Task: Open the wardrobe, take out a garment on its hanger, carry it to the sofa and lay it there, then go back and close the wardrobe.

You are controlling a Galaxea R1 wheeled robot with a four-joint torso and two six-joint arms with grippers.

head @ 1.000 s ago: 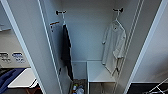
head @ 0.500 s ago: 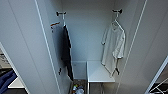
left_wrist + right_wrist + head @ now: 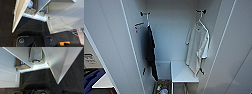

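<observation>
The wardrobe (image 3: 171, 37) stands open; the garment (image 3: 197, 48) looks light and limp (best lifted by its hanger (image 3: 199, 22)); either claw's state I cannot tell.

Smooth matt white wardrobe (image 3: 111, 45), soft cloth garment (image 3: 197, 47), dark rough carpet (image 3: 33, 27)

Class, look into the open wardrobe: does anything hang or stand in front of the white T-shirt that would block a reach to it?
Nothing visible does. Both doors stand open, and the white T-shirt hangs on its hanger at the right. The black T-shirt hangs apart at the left; the white shelf sits below.
</observation>
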